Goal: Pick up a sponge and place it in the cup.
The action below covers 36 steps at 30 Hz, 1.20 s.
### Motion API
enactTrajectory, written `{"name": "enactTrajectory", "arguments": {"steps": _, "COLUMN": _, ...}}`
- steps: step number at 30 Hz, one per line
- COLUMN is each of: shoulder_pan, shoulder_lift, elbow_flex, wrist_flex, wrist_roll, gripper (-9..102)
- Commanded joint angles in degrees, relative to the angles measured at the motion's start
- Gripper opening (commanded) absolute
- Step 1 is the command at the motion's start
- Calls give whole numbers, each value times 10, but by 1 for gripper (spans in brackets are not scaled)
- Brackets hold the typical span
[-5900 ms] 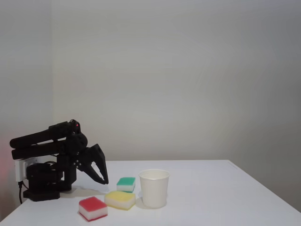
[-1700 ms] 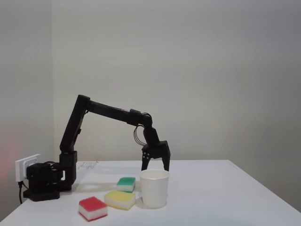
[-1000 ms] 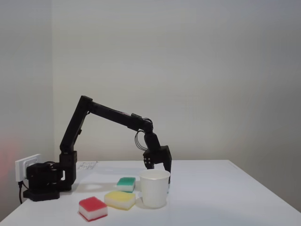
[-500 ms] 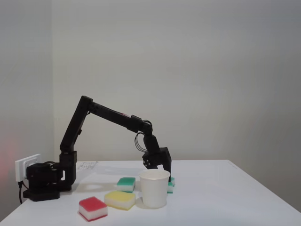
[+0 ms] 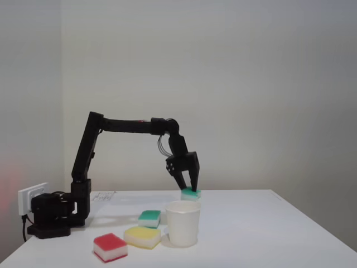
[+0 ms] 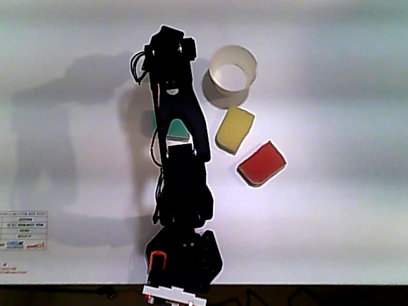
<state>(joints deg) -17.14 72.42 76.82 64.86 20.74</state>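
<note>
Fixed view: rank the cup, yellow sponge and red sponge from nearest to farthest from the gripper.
The gripper holds a teal sponge above the table.
1. Cup: just below the gripper, slightly towards the camera.
2. Yellow sponge: left of the cup, on the table.
3. Red sponge: farthest left and closest to the camera.

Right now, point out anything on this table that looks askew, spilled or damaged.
Nothing stands out. The cup stands upright, and the red sponge, yellow sponge and a green sponge lie flat beside it. The gripper holds another green sponge above the table, level.
</note>
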Motion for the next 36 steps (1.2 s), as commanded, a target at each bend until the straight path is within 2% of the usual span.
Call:
{"name": "enactTrajectory", "arguments": {"steps": 1, "shoulder_pan": -4, "shoulder_lift": 46, "elbow_flex": -64, "wrist_flex": 37, "wrist_roll": 12, "gripper": 0}}
{"name": "enactTrajectory", "arguments": {"steps": 12, "shoulder_pan": 37, "shoulder_lift": 118, "elbow_flex": -77, "wrist_flex": 73, "wrist_roll": -8, "gripper": 0}}
{"name": "enactTrajectory", "arguments": {"steps": 21, "shoulder_pan": 103, "shoulder_lift": 186, "elbow_flex": -31, "wrist_flex": 83, "wrist_roll": -49, "gripper": 0}}
{"name": "enactTrajectory", "arguments": {"steps": 36, "shoulder_pan": 225, "shoulder_lift": 229, "elbow_flex": 83, "wrist_flex": 34, "wrist_roll": -134, "gripper": 0}}
